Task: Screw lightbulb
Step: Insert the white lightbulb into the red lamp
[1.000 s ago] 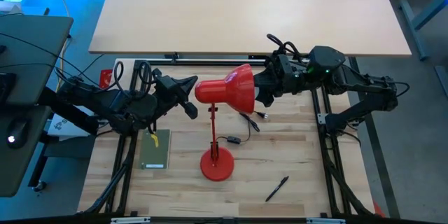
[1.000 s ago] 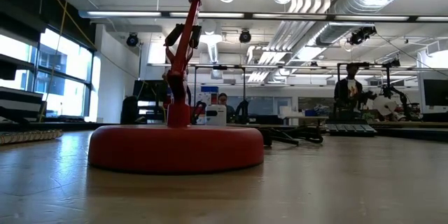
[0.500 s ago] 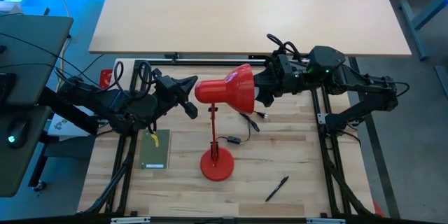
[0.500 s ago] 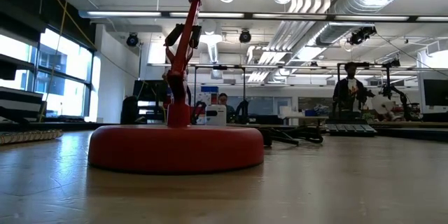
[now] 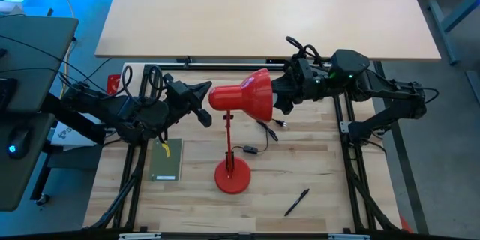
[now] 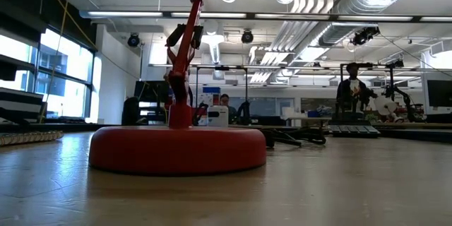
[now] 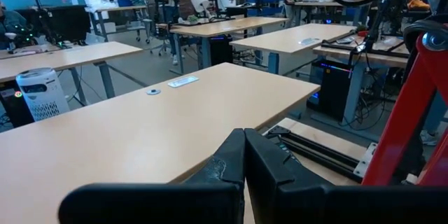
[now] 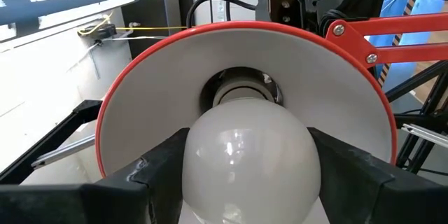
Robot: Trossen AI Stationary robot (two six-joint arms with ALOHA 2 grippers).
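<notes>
Now the right gripper [image 8: 245, 175] has its fingers [image 8: 357, 171] on both sides of the bulb [image 8: 245, 154], whose base sits in the socket inside the lamp shade [image 8: 140, 105]. Behind the shade, the left gripper [image 5: 201, 101] hovers with fingers pressed together, empty.

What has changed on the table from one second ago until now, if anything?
Nothing has visibly changed. The right gripper still holds the lightbulb at the mouth of the red lamp shade, and the left gripper, shut and empty, stays beside the back of the shade. The pen lies where it was.
</notes>
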